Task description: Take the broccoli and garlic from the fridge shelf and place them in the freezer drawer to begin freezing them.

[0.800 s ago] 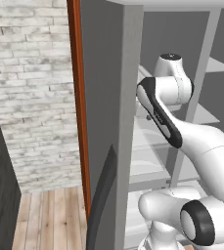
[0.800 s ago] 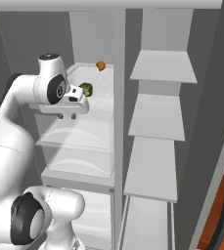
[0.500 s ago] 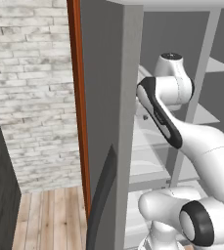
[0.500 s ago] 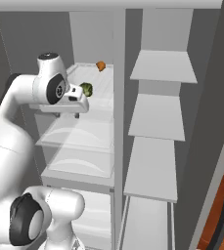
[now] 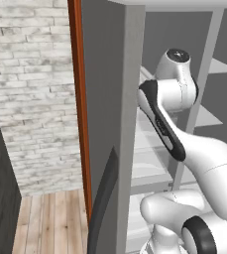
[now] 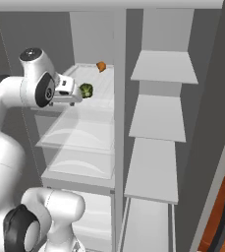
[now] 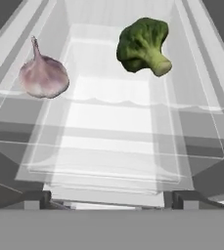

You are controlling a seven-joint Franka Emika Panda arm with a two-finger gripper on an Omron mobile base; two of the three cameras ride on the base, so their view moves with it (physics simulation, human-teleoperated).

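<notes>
Hand view: broccoli (image 7: 143,45) beside garlic (image 7: 43,74).

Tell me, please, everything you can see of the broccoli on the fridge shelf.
The broccoli is a single small floret with a lumpy, dark green crown and a short, paler green stalk cut flat at its end. In the hand view it lies tilted on its side, stalk pointing to the lower right, on the clear glass shelf. It sits apart from the garlic, which lies to its left. Nothing grips it; it touches the shelf alone. In the right base view it shows as a small green lump just ahead of the hand.
</notes>
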